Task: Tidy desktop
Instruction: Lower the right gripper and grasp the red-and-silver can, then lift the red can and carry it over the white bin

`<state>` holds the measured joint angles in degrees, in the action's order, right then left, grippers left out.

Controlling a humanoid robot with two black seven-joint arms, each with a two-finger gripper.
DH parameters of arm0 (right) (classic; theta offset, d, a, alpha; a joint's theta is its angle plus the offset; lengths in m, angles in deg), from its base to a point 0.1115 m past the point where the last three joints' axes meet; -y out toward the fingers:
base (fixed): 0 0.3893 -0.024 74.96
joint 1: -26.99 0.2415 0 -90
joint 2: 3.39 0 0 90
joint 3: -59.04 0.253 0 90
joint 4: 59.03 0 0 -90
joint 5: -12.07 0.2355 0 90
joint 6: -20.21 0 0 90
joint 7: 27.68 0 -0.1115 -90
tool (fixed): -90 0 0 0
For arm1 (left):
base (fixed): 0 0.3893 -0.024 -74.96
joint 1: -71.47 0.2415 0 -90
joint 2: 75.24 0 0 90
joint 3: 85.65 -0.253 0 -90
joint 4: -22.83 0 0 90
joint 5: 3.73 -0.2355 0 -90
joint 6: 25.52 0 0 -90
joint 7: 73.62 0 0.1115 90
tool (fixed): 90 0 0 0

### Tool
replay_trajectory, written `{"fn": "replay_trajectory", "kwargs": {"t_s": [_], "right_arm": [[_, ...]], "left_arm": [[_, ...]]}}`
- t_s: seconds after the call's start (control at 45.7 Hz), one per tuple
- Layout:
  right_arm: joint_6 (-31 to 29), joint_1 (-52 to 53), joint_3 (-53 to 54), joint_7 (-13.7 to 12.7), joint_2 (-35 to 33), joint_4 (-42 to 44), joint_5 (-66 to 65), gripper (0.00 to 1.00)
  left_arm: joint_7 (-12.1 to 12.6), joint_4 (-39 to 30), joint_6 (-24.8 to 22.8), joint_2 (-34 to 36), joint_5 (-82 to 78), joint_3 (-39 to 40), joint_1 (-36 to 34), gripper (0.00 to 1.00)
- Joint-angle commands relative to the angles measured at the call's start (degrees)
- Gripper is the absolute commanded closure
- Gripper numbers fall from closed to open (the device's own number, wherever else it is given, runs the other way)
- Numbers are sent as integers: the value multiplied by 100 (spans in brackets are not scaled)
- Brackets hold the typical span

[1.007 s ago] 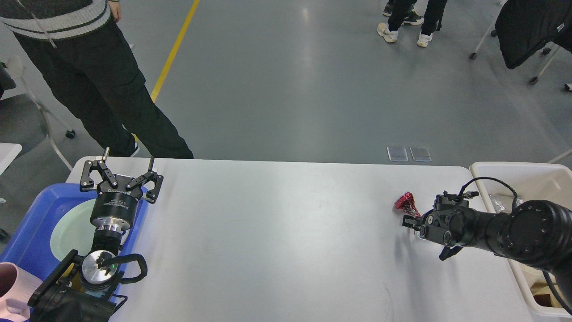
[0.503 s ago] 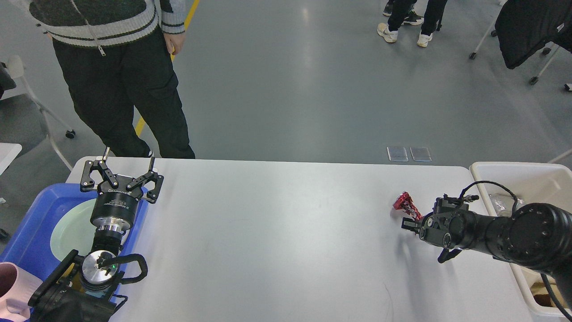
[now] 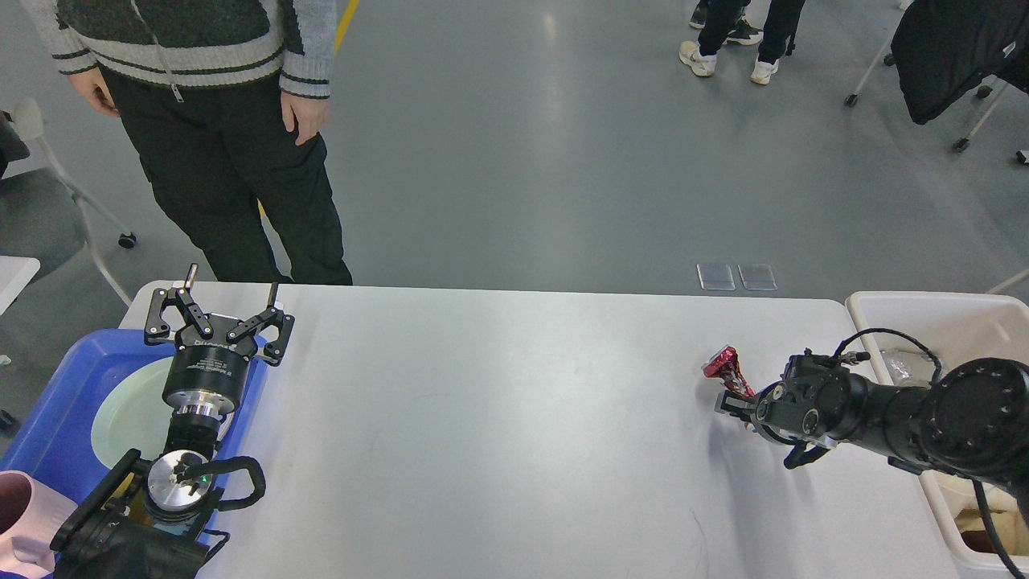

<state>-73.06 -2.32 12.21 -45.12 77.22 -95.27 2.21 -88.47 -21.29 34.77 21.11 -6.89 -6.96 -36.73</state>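
Note:
The white desktop (image 3: 514,418) fills the lower half of the head view. A crumpled red foil wrapper (image 3: 720,363) sticks up from the tip of my right gripper (image 3: 733,392), which reaches in from the right, shut on it, a little above the desktop near the right end. My left gripper (image 3: 231,283) stands open and empty at the far left corner, over the edge of the blue tray.
A blue tray (image 3: 48,410) holding a pale green plate (image 3: 120,410) sits off the left end, with a pink cup (image 3: 20,515) below it. A cream-white bin (image 3: 924,310) stands off the right end. A person (image 3: 217,121) stands behind the far left corner.
My right gripper has drifted slightly left with the red wrapper in it. The person behind the table has stepped to the right. My left arm has not moved.

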Motion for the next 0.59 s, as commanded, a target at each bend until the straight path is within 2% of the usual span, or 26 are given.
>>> {"fn": "replay_trajectory", "kwargs": {"t_s": [0.0,0.219,0.416,0.569], "right_arm": [[-419,417,16,-13,-361,-409,186,100],[-1693,1340,-45,-48,-915,-954,590,100],[-2554,2236,-185,-57,-1337,-1446,836,100],[-2696,3334,-958,-83,-1417,-2272,1065,100]], "left_arm": [[0,0,0,-3,0,-2,0,4],[0,0,0,-3,0,-2,0,4],[0,0,0,-3,0,-2,0,4],[0,0,0,-3,0,-2,0,4]]}}
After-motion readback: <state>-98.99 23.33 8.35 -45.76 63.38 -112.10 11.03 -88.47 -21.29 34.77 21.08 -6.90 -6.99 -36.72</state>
